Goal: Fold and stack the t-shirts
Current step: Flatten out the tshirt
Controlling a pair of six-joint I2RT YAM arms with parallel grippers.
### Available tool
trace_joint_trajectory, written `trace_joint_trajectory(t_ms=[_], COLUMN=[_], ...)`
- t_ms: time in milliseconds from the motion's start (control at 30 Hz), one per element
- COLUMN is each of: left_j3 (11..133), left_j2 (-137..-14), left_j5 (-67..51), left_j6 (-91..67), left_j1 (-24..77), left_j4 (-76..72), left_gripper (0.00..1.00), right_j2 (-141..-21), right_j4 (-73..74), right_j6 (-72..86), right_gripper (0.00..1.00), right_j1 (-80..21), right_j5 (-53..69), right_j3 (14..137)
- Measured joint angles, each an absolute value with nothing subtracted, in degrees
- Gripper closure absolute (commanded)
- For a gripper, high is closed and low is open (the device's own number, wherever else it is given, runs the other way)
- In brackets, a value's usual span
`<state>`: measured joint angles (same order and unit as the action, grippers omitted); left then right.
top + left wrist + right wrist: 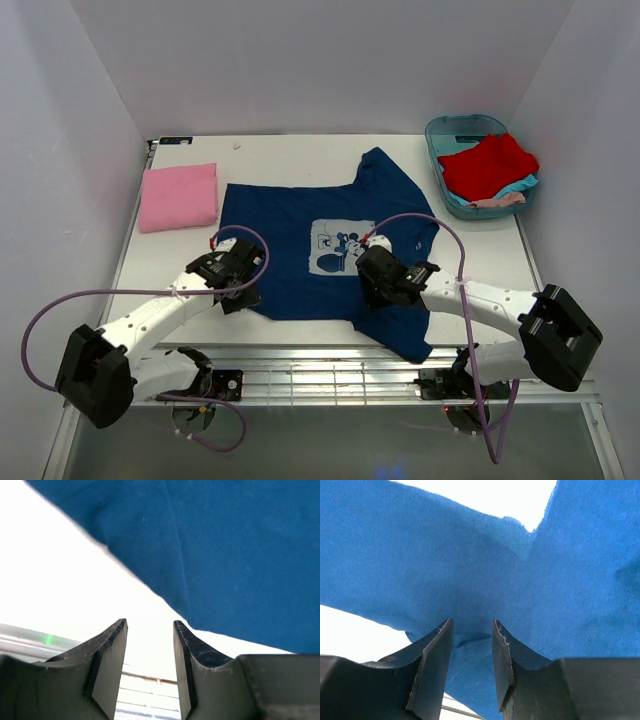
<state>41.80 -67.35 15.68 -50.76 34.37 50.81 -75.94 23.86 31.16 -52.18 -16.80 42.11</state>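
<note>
Navy t-shirt (300, 215): spread flat in the middle of the table (290, 160), print side up.
Long axis: runs left to right across the table, with the straight hem on the left and the neck end on the right.
Sleeves: one points to the far side, and the other reaches the table's near edge by the right arm.
Left edge: the hem lies just beside the folded pink t-shirt (178, 197), with a narrow bare strip between them.
Open room: there is bare table along the far side and between the neck end and the tub (434, 150).
Tub: holds the red t-shirt (487, 165) and the teal t-shirt (522, 184).
Left gripper (150, 622): jaws parted with nothing between them, over bare table at the near-left corner of the hem.
Right gripper (473, 621): jaws parted, tips down on the navy cloth near the print, with blue cloth showing in the gap.
</note>
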Motion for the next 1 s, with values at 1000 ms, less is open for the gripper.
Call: trace_joint_trajectory(t_ms=[1000], left_j3=[43.77], left_j2=[-80.27], left_j5=[35.18], left_j6=[-41.41], left_j1=[29.15], left_j4=[28.91], left_gripper=[0.48], right_j2=[-74.3], right_j4=[23.79], right_j6=[31.75], right_gripper=[0.59], right_j1=[-52.18], right_j5=[-16.36], right_j3=[40.6])
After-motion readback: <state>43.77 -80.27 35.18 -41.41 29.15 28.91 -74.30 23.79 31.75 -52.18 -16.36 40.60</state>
